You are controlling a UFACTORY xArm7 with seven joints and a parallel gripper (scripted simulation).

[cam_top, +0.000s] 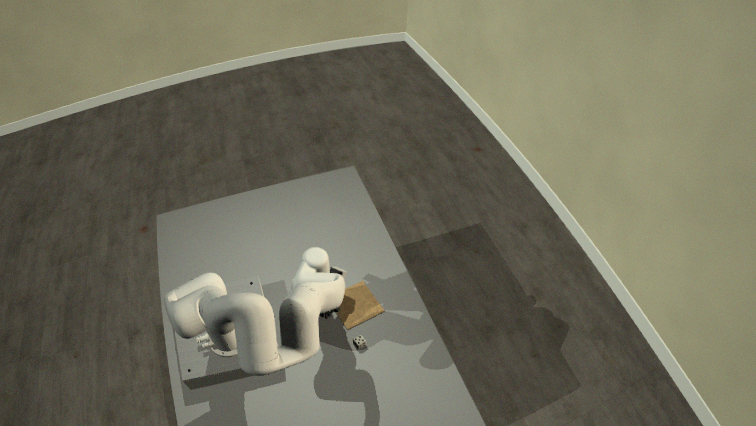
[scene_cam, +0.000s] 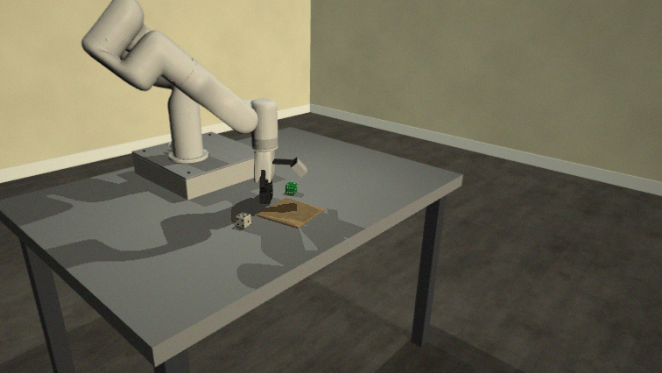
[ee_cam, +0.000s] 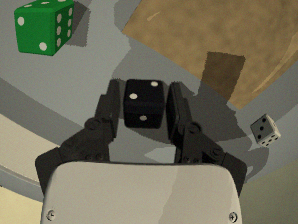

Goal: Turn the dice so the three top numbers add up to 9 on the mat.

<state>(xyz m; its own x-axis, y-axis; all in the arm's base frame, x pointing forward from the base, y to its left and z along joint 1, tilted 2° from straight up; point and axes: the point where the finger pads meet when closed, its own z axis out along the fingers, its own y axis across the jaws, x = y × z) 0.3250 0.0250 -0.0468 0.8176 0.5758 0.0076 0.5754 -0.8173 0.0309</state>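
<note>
Black die (ee_cam: 144, 107), center of the wrist frame, off the mat, between the jaws. Two-pip face toward the top of that frame, one-pip face below it. Jaws part open, gaps visible on both sides of the die, not gripping. In the exterior frame the die and dark jaws blend together, can't separate them well.

Gripper (cam_top: 329, 313) (scene_cam: 265, 198) (ee_cam: 143, 93) points down, low over the table (cam_top: 253, 216) (scene_cam: 370, 185) (ee_cam: 102, 32), just beside the mat.

Tan mat (cam_top: 367, 304) (scene_cam: 303, 215) (ee_cam: 225, 30) lies on the table, upper right of the wrist frame, no dice on it. Dark shadow across part of it.

Green die (scene_cam: 291, 188) (ee_cam: 37, 27): on the table near the mat, upper left of the wrist frame, two-pip and six-pip faces showing, cut off at the top edge.

White die (cam_top: 359, 341) (scene_cam: 242, 220) (ee_cam: 265, 130): on the table near the mat's other side, right side of the wrist frame, left of the mat in the exterior frame.

White arm (cam_top: 256, 328) (scene_cam: 203, 83) reaches over from a boxy base (cam_top: 253, 280) (scene_cam: 221, 177), left part of the exterior frame.
</note>
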